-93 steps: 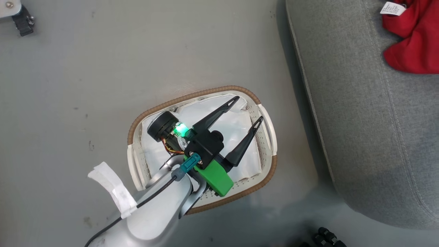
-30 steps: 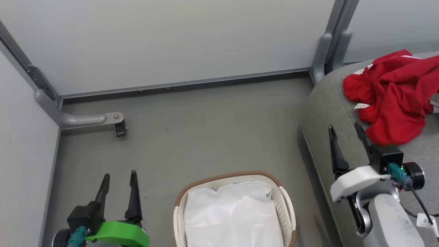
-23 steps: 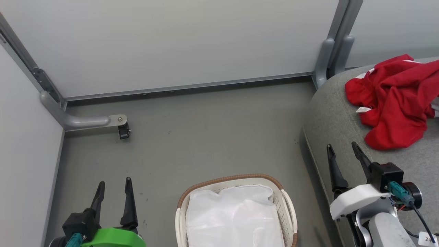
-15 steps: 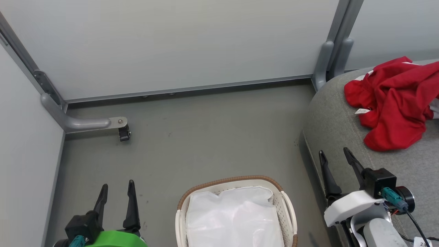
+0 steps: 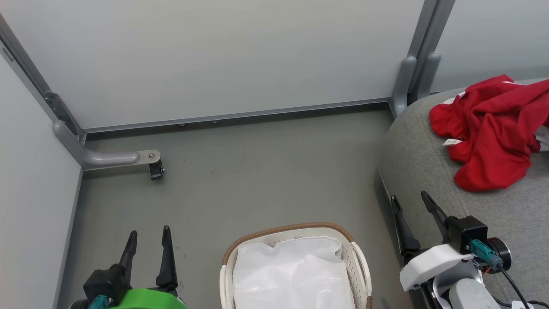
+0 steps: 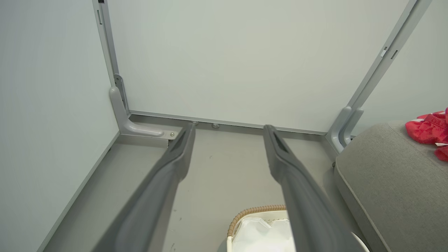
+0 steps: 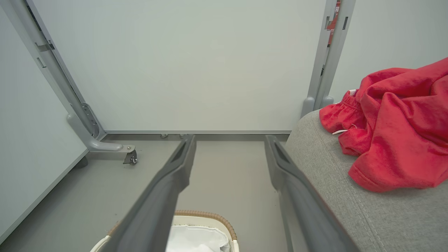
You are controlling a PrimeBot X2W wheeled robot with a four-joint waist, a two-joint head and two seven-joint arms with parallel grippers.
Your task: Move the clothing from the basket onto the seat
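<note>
The left hand (image 5: 149, 230) has two long, dark, tapering fingers (image 5: 166, 257) on a black block above a green shell (image 5: 146, 299). The right hand (image 5: 408, 195) matches, with a white shell (image 5: 429, 262), a teal plug (image 5: 480, 253), a black cable (image 5: 510, 284) and a pale grey forearm (image 5: 465, 301).

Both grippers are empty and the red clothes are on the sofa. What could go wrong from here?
1. The basket holds its white liner where visible, but its near end is cut off in the head view. A garment could hide there, so check before calling it done.
2. The open right gripper hangs close to the seat, by its rounded edge. Swinging it could scrape the fabric or snag the clothing and drag it off.
</note>
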